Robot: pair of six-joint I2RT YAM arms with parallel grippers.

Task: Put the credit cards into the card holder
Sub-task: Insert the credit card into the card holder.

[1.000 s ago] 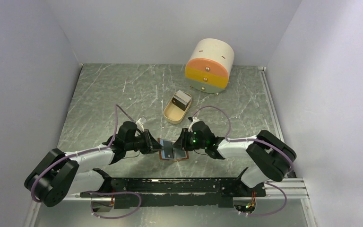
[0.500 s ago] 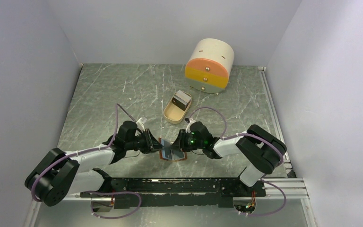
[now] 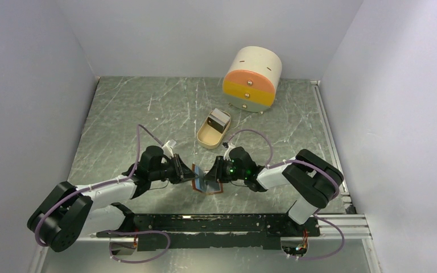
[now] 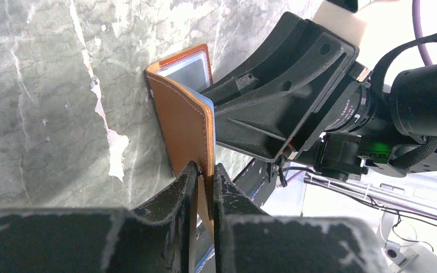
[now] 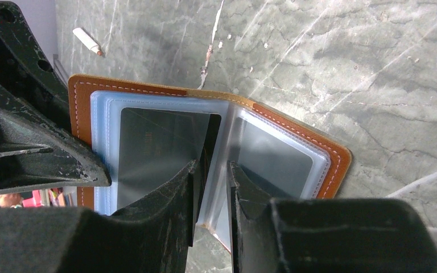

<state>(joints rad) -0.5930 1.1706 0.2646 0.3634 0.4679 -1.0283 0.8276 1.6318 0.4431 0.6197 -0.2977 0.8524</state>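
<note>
The tan leather card holder [image 3: 205,185] stands open on the table between my two grippers. My left gripper [image 3: 188,173] is shut on its leather cover [image 4: 185,122], pinched between the fingertips [image 4: 205,173]. In the right wrist view the holder [image 5: 88,102] shows clear pockets. One dark credit card [image 5: 159,148] sits in the left pocket and a greyer one [image 5: 273,156] in the right. My right gripper [image 5: 211,165] is partly closed around a clear pocket page [image 5: 213,139], seen nearly edge-on at the fold. It also shows in the top view [image 3: 213,172].
A beige oval tray [image 3: 203,139] lies just beyond the holder, with more cards [image 3: 220,118] at its far end. A round cream-and-orange drawer box [image 3: 251,79] stands at the back. A thin white stick [image 5: 86,41] lies past the holder. The right wrist housing [image 4: 284,96] crowds the holder.
My right gripper has moved left, closer into the open holder. The holder now stands more upright between the two grippers. The left gripper keeps its hold.
</note>
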